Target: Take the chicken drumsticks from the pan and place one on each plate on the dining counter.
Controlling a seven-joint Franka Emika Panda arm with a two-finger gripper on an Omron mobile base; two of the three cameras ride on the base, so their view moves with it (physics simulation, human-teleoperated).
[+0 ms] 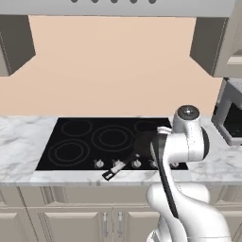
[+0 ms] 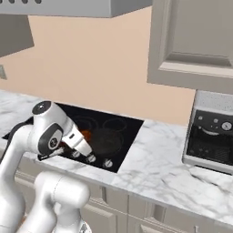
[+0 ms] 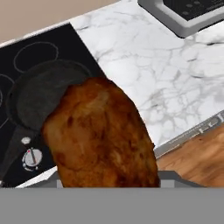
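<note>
A golden-brown chicken drumstick [image 3: 103, 135] looms large in the hand view, right in front of the camera and covering my fingertips. It hangs above the cooktop's front edge, so my gripper [image 2: 85, 142] looks shut on it. In the right base view the chicken drumstick [image 2: 85, 134] is an orange spot at the end of my hand. Behind it, the black pan [image 3: 39, 98] sits on the cooktop, and its visible part holds nothing. The pan [image 1: 142, 143] points its handle [image 1: 116, 168] toward the counter's front edge. The plates and the dining counter are out of view.
The black cooktop [image 1: 85, 142] is set in a marble counter [image 2: 159, 159] with knobs [image 2: 91, 158] along its front. A coffee machine [image 2: 211, 136] stands to the right. Wall cabinets [image 2: 195, 41] and a hood hang above. Wood floor [image 3: 197, 157] lies below the counter edge.
</note>
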